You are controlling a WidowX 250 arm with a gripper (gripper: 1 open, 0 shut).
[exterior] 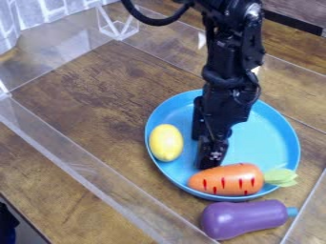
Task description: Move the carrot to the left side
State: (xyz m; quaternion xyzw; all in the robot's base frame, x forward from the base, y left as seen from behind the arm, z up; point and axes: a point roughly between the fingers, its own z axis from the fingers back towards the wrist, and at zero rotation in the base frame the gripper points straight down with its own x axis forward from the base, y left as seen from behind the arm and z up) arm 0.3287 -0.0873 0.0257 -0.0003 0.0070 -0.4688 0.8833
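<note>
On the round blue plate (274,133) we see the small orange ridged toy carrot (227,179) lying at the jaws' six o'clock, just beside them; our black gripper (211,150) hangs closed, empty.

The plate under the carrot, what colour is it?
Light blue plate, shown in the only camera view.

Dark wooden plank tabletop (90,105) behind clear plastic walls (71,157), evenly lit.
</note>
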